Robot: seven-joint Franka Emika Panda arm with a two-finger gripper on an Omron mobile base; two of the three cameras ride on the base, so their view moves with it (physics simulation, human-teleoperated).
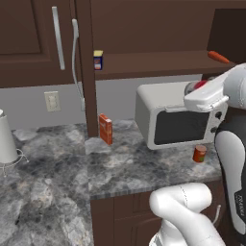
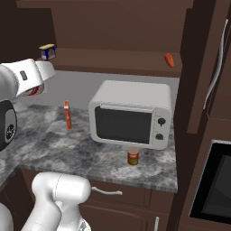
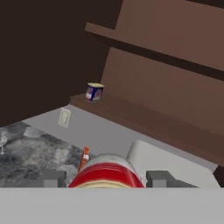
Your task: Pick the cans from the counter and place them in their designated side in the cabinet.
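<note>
Hand point(image 3: 105, 179) clamps red can point(image 3: 106, 173) | axis along fingers | orange-red can point(image 2: 132, 156) upright, counter point(image 2: 67, 149)

red can point(image 3: 106, 175) bottom cut off, paper towel roll cropped

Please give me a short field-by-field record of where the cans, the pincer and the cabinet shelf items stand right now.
pincer: raised toward the cabinet, shut on the red can
red can: with cream band, held between the fingers
second can: upright on the counter, in front of the microwave
cabinet shelf: blue-and-yellow container at left end, orange item at right
flat orange box: upright on the counter
</note>
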